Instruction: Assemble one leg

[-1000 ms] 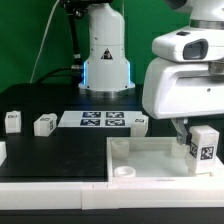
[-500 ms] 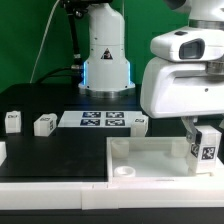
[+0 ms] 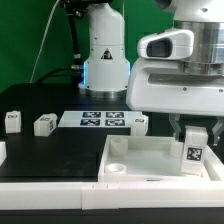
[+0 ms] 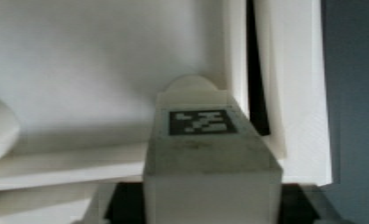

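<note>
A black table [image 3: 40,150] stood before a green backdrop [image 3: 25,30], with the arm's white base [image 3: 105,55] rising at the back. Flat on the table lay the marker board [image 3: 103,120]. Three loose white blocks lay in a row with it: two [image 3: 12,121] [image 3: 44,124] toward the exterior view's left of the board and one [image 3: 139,122] just beside its other end. Nearer the camera sat the large white tray [image 3: 140,150], with a round corner socket [image 3: 120,170] at its near corner on the exterior view's left. The arm's bulky white wrist [image 3: 180,75] hung over the tray's side on the exterior view's right and pointed straight down. Its gripper [image 3: 195,133] was narrowed onto the leg [image 3: 194,152], with a dark finger [image 3: 178,128] on either side of the block's upper part. The leg stood upright inside the tray with its tag facing the exterior camera. Whether its base touched the tray floor could not be told. In the wrist view the leg [image 4: 207,150] filled the middle, tag up, close beside the tray's raised wall [image 4: 279,80].
</note>
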